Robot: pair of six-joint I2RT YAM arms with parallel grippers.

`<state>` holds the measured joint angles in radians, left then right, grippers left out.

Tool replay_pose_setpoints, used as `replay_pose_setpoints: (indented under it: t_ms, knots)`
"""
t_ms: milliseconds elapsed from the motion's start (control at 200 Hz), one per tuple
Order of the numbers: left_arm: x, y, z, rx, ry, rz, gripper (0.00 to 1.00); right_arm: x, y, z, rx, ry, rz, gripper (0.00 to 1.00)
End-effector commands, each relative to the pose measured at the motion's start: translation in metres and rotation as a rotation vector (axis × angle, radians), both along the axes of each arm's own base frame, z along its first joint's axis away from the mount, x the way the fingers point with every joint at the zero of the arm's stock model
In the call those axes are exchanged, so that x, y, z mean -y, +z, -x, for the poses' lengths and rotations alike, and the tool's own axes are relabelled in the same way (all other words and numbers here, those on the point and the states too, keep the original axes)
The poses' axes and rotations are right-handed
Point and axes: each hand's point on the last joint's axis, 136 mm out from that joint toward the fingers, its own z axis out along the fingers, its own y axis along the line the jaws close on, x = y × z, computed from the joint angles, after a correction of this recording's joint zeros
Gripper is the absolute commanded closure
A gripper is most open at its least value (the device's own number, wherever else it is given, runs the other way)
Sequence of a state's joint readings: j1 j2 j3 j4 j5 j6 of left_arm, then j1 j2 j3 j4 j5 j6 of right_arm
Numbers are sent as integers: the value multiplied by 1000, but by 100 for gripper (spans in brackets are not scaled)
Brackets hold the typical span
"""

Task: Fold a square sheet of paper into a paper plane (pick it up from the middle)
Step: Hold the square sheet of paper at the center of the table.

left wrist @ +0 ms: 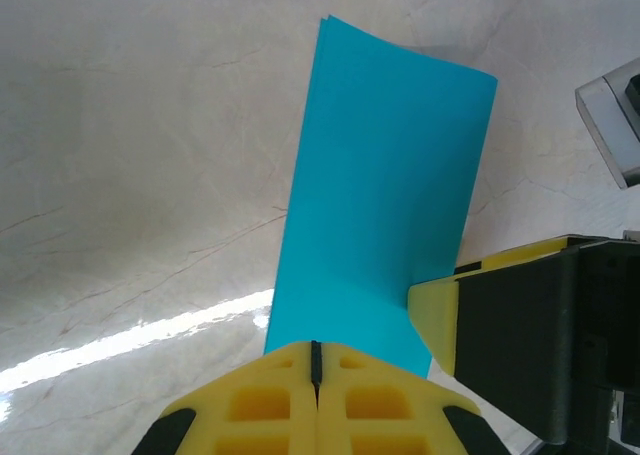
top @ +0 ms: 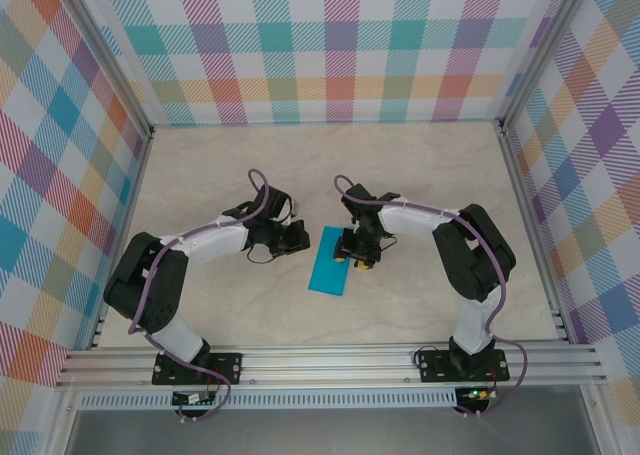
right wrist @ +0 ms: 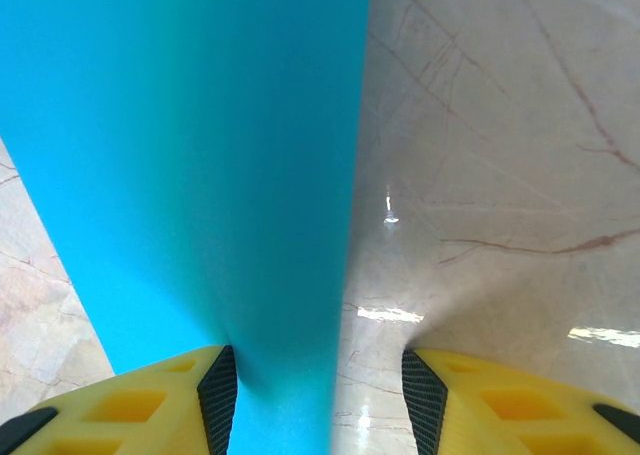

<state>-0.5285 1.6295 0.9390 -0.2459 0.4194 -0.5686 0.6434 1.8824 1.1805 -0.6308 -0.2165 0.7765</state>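
Thin teal-blue paper sheet (top: 331,260) mid-frame, my left fingers (left wrist: 270,405) tight together at its edge, right fingers (right wrist: 130,410) half apart astride it.

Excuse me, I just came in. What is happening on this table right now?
Two robot arms work on a teal sheet of paper lying on the table as a narrow rectangle, seemingly folded once. The left end effector is shut at one edge of it; the right end effector stands open, straddling another edge.

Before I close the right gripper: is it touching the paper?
Touching. Right wrist view: the paper lies against one finger of the right gripper; the other finger stands clear.
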Motion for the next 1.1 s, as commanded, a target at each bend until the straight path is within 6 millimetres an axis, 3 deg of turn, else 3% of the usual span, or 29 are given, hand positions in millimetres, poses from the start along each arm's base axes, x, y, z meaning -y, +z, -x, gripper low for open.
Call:
replay_pose_setpoints:
  t_ms: [0,440,750,1095]
  knots:
    - [22,8,-5,13,-38,51,100,12,-28,7,-35,12,81,49]
    - [48,-17,-5,-47,-94,72,100,13,-31,9,-43,10,85,49]
    - [50,-32,-3,-74,-95,74,100,14,-31,10,-45,11,89,49]
    - [40,-62,5,-135,-88,3,100,15,-32,11,-48,8,89,49]
